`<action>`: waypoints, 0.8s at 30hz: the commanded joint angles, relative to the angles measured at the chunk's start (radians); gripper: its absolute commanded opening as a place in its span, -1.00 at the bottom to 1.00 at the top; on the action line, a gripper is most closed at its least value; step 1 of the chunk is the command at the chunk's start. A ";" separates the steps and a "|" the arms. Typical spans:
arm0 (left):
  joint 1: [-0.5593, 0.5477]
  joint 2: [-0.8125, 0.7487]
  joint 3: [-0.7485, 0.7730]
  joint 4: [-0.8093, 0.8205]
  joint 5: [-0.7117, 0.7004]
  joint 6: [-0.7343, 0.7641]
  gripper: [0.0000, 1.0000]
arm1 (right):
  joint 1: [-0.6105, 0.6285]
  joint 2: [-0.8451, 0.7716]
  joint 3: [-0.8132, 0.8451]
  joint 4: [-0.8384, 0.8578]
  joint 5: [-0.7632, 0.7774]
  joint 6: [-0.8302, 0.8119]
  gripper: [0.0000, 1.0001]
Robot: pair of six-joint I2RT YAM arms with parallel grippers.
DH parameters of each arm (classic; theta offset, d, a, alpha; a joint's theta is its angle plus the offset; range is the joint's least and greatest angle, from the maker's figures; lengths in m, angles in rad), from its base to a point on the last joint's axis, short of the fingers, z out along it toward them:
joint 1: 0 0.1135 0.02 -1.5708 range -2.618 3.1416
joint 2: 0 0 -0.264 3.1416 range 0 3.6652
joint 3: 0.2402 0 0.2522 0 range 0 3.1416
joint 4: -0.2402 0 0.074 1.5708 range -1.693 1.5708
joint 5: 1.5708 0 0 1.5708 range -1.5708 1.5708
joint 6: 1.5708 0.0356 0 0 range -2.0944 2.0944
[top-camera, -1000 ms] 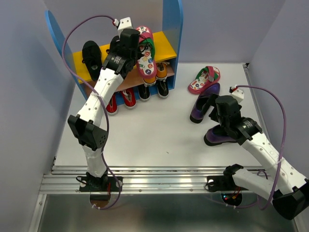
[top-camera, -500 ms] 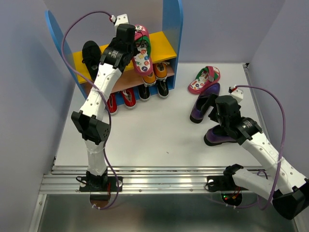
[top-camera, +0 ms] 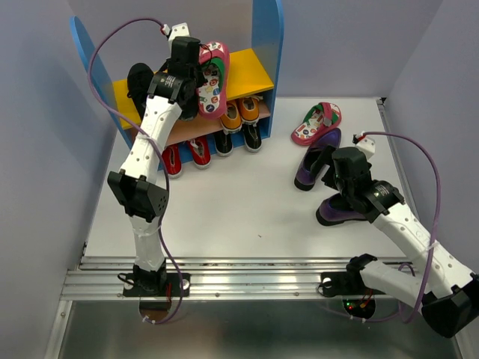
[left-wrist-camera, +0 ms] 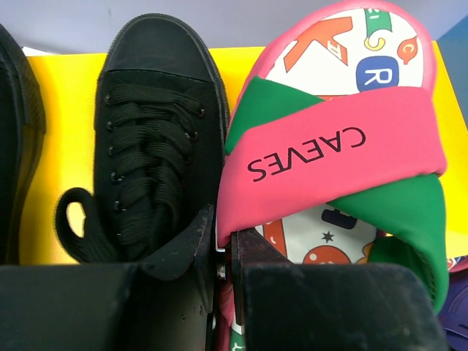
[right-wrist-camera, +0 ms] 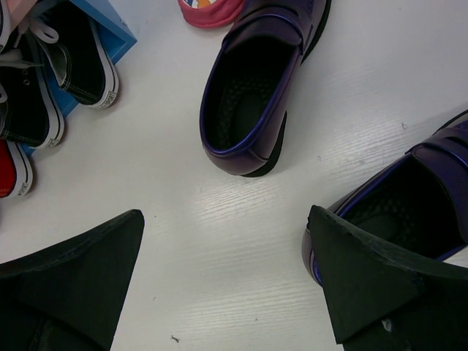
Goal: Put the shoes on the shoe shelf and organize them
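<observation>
Here, left gripper (left-wrist-camera: 223, 238) clamped on the pink flip-flop (left-wrist-camera: 333, 146) (beside a black sneaker (left-wrist-camera: 157, 139)), right gripper (right-wrist-camera: 225, 213) spread wide.

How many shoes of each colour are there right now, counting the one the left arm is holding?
Black lace-up shoes: 2
Pink flip-flops: 2
Purple loafers: 2
Orange shoes: 2
Red shoes: 2
Black-and-white sneakers: 2
Total: 12

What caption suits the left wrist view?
Left gripper holds a pink, green-strapped flip-flop beside a black lace-up sneaker on the yellow board.
</observation>
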 commanded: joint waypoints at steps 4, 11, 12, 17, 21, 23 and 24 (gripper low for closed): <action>0.054 -0.106 -0.011 0.089 -0.054 0.026 -1.00 | -0.004 -0.006 0.024 0.020 -0.002 0.009 1.00; 0.051 -0.095 -0.038 0.124 0.037 -0.007 -1.00 | -0.004 -0.007 0.022 0.020 -0.002 0.012 1.00; 0.047 -0.086 -0.038 0.125 0.029 -0.013 -1.00 | -0.004 -0.012 0.021 0.018 -0.002 0.012 1.00; 0.038 -0.069 -0.053 0.147 -0.037 -0.064 -1.00 | -0.004 -0.021 0.021 0.004 0.006 0.015 1.00; 0.036 -0.060 -0.056 0.162 -0.086 -0.107 -1.00 | -0.004 -0.027 0.021 -0.003 0.009 0.021 1.00; 0.033 -0.054 -0.056 0.170 -0.083 -0.121 -1.00 | -0.004 -0.032 0.019 -0.005 0.012 0.024 1.00; 0.031 -0.051 -0.054 0.174 -0.084 -0.127 -1.00 | -0.004 -0.033 0.019 -0.005 0.010 0.025 1.00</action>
